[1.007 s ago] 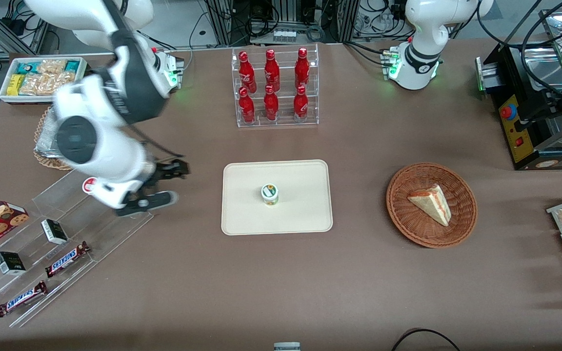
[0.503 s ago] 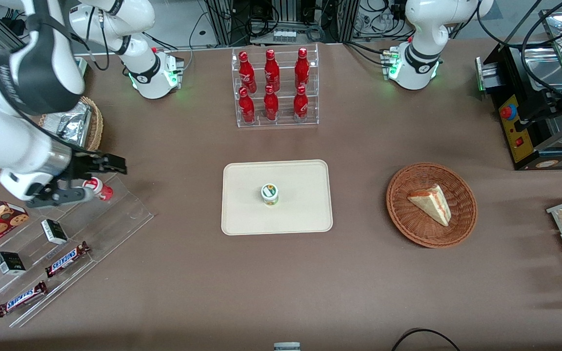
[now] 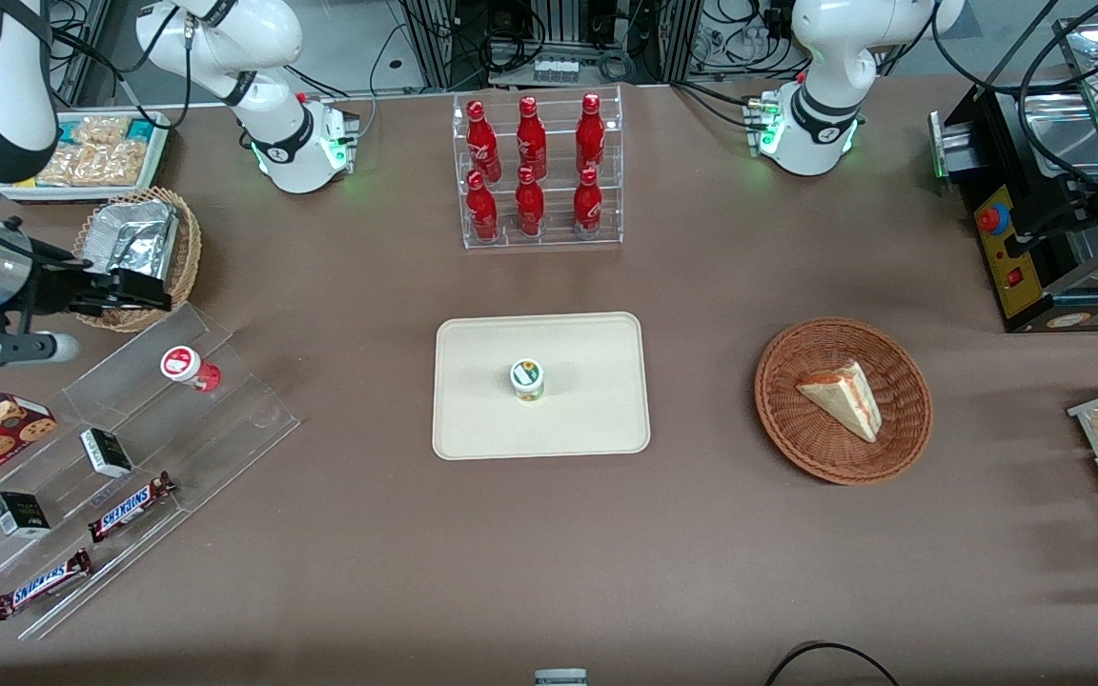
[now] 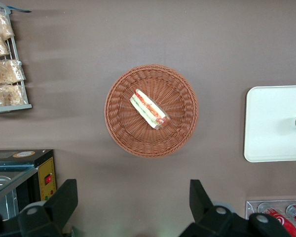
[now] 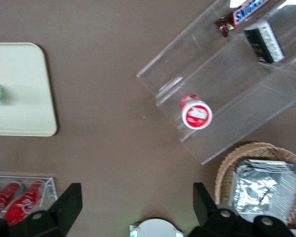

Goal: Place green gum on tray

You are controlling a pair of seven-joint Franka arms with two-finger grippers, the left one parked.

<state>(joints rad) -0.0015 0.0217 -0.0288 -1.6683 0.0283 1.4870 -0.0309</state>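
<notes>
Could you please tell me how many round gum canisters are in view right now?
2: the green gum on the tray, the red canister on the clear stepped stand. The gripper, open, hovers above that stand's edge.

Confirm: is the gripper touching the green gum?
Apart. Front view shows the green gum standing alone on the tray, while the open gripper is up at the working arm's end, above the clear shelf.

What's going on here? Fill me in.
The green gum stands upright on the tray, near its middle, with nothing holding it. The right arm's claw is open and empty, up at the working arm's end of the table, above the clear acrylic stand where the red gum sits.
</notes>
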